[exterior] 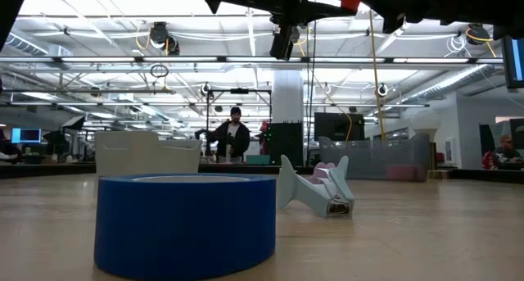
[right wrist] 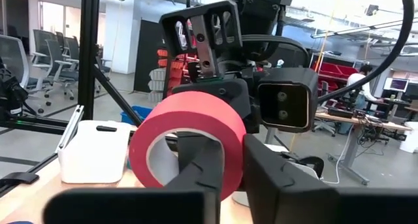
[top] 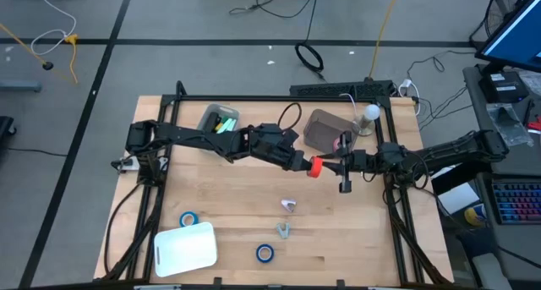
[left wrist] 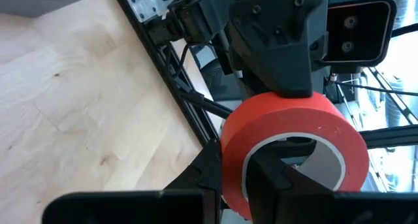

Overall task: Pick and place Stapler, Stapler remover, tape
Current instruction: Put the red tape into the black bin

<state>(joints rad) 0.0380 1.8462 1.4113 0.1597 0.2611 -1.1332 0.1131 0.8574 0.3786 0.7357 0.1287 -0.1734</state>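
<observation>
Gripping the red tape roll (top: 315, 166) in midair above the table's middle, my left gripper (top: 306, 163) and right gripper (top: 331, 165) both pinch its wall; if either tugs sideways, I judge the roll may twist free and drop.

Red tape roll (left wrist: 292, 144) within frame in left wrist view, its lower part behind dark fingers (left wrist: 277, 185). Low view: arms cropped at top edge, only a bit of red shows. Small pale items (top: 289, 206) mid-table too tiny to ID from above.
</observation>
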